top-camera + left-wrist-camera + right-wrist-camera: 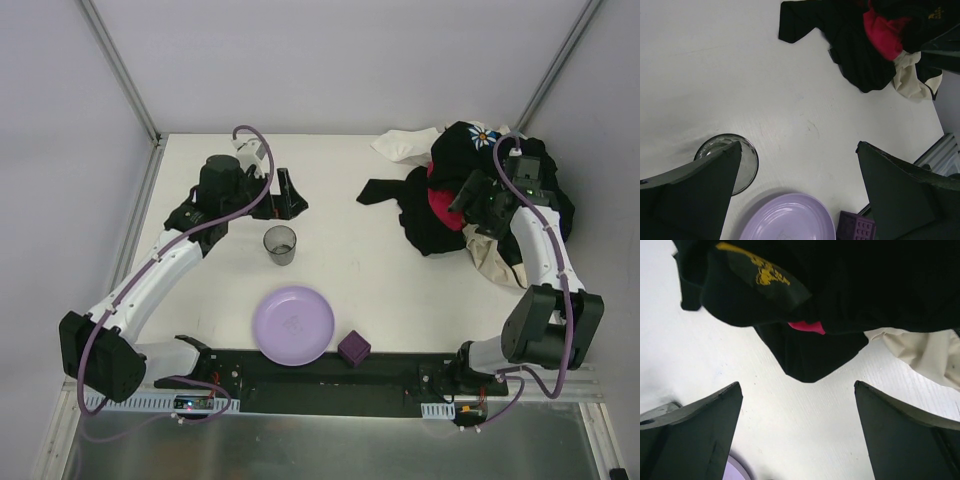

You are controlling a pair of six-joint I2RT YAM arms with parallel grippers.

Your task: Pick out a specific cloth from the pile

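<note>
The pile [440,228] lies at the back right: mostly black clothes with a red-pink piece [445,206], beige, white and a daisy-print garment [483,135]. A narrow plain black piece [385,190] sticks out of its left side; it also shows in the left wrist view [800,22]. I cannot tell if it is the separate cloth. My right gripper [472,205] hangs open and empty over the pile's left part; in its wrist view [797,385] the black edge [810,360] lies just ahead of the fingertips. My left gripper [285,195] is open and empty [799,145], far left of the pile.
A grey cup [280,244] stands below the left gripper, also in the left wrist view [727,162]. A purple plate [293,324] and a purple block [353,348] sit near the front edge. A black garment with yellow print [760,270] tops the pile's near side.
</note>
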